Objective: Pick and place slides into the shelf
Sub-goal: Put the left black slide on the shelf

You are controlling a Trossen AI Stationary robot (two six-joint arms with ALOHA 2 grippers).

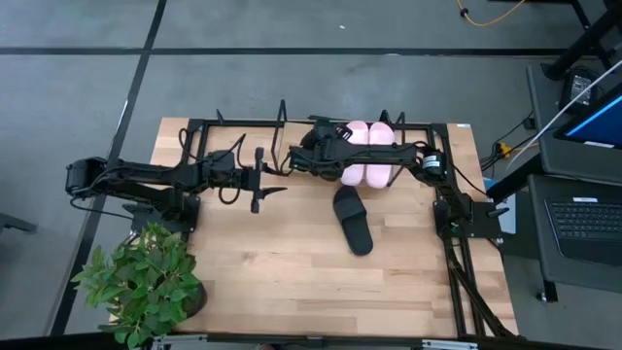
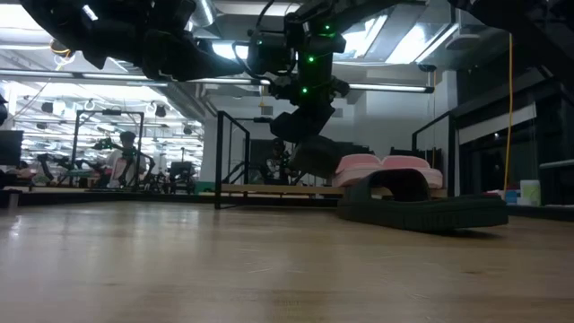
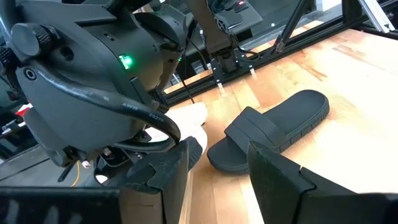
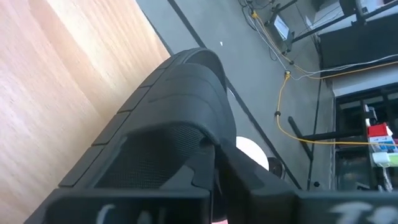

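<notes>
Right wrist view: black slide (image 4: 168, 106) in right tool (image 4: 214, 180).

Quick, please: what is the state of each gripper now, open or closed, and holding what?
Left gripper: open, holding nothing, beside the shelf.
Right gripper: closed on a black slide, above the shelf next to the pink slides.

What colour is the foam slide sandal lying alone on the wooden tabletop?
Black, clearest in the left wrist view.
</notes>
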